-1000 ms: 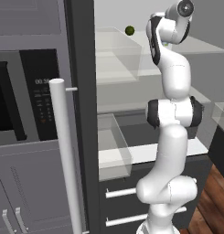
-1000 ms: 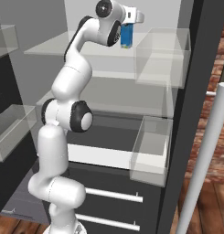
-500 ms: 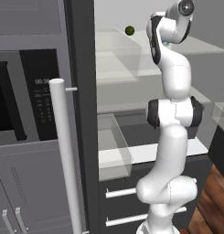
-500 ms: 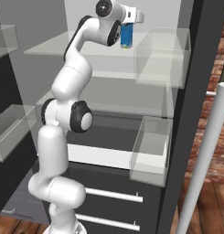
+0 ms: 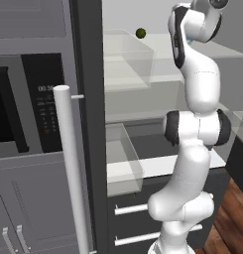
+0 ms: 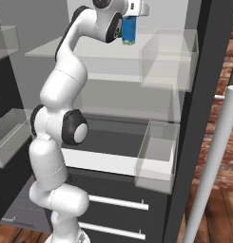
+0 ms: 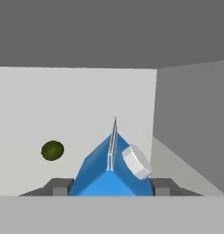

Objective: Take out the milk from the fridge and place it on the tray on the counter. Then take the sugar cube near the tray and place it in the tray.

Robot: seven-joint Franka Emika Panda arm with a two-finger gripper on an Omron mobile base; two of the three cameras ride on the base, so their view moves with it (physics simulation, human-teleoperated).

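Note:
The milk [image 6: 130, 32] is a bright-blue gabled carton with a white cap, held above the top glass shelf [image 6: 84, 53] of the open fridge [image 6: 206, 66]. My gripper [image 6: 131, 24] reaches in from the front and is shut on the carton. In the hand view the milk [image 7: 106, 176] fills the gap between my gripper [image 7: 109, 188] tips, with one dark fingertip [image 7: 58, 187] against each side. The fridge's pale back wall lies behind it. The tray, the counter and the sugar cube are out of view.
A small dark-green ball [image 5: 141, 33] sits on the top shelf, left of the carton [image 7: 52, 150]. Clear door bins [image 6: 158, 152] jut out at mid height. The long silver handle [image 5: 68, 163] stands in front, with the black microwave [image 5: 38, 104] to the left.
The fingers have closed in onto the carton's sides. The arm and the carton have moved up slightly.

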